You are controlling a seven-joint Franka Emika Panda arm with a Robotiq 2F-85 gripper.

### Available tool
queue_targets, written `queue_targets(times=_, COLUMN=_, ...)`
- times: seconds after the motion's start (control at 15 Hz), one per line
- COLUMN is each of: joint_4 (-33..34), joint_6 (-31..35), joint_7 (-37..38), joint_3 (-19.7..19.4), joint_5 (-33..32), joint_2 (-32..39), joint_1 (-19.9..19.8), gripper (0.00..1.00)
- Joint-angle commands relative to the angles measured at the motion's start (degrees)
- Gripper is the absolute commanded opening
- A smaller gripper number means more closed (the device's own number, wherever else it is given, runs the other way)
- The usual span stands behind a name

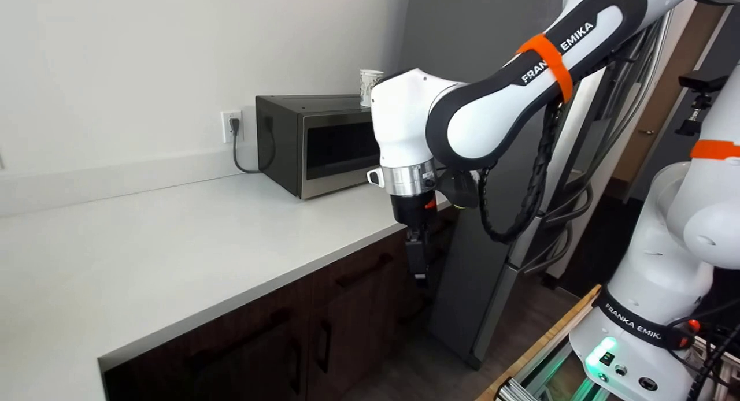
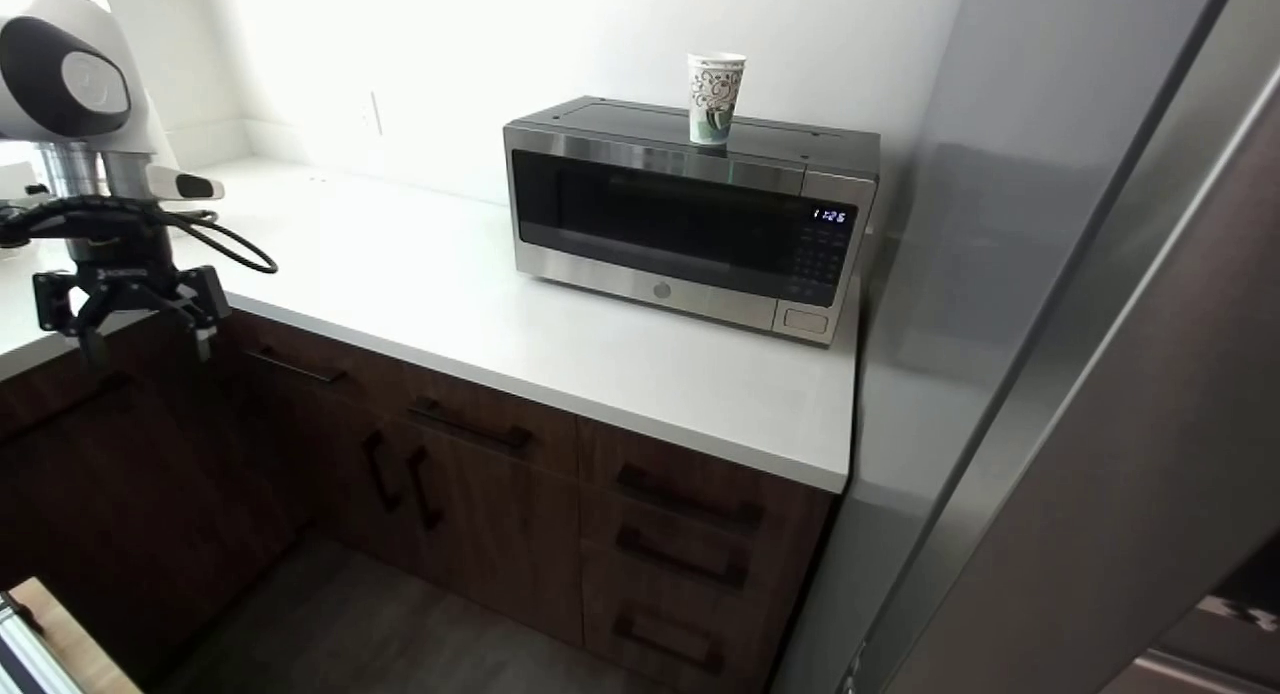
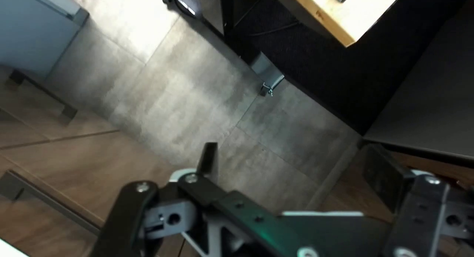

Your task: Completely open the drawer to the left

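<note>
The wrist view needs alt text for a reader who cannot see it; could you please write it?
An open, empty black gripper fills much of the bottom, with grey floor beyond. Brown wood fronts with dark bar handles are at left; a wooden tabletop corner shows at upper right.

At nine o'clock we see hand [image 2: 148, 348], spread wide, pointing down. Past twelve, microwave [image 2: 670, 214] on white worktop [image 2: 480, 304] carries patterned cup [image 2: 715, 99], upright. Below worktop, dark brown drawer fronts [image 2: 325, 352], seemingly closed, from nine round to five. Tall grey panel [image 2: 960, 354] at three.
</note>
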Motion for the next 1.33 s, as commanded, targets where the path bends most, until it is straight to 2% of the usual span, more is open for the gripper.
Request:
queue_targets(times=0.0, joint_4=2.6, joint_6=10.6, joint_7=-6.8, joint_3=-0.4, joint_5=-4.0, joint_2=8.4, joint_1=0.9, gripper=1.0)
queue_targets(times=0.2, joint_4=5.0, joint_6=19.0, joint_7=-13.0, joint_3=-0.5, joint_5=-7.2, joint_2=15.6, joint_1=1.1, gripper=1.0)
queue_targets(times=0.4, joint_4=10.0, joint_6=24.0, joint_7=-16.5, joint_3=-1.2, joint_5=-13.7, joint_2=24.0, joint_1=2.6, gripper=1.0)
queue_targets(times=0.6, joint_4=16.8, joint_6=24.9, joint_7=-19.4, joint_3=-2.9, joint_5=-21.3, joint_2=31.8, joint_1=5.4, gripper=1.0)
queue_targets(times=0.87, joint_4=27.6, joint_6=22.7, joint_7=-23.6, joint_3=-6.3, joint_5=-30.3, joint_2=40.3, joint_1=9.9, gripper=1.0)
queue_targets(times=1.27, joint_4=38.7, joint_6=28.5, joint_7=-28.4, joint_3=-9.9, joint_5=-42.1, joint_2=47.9, joint_1=14.5, gripper=1.0)
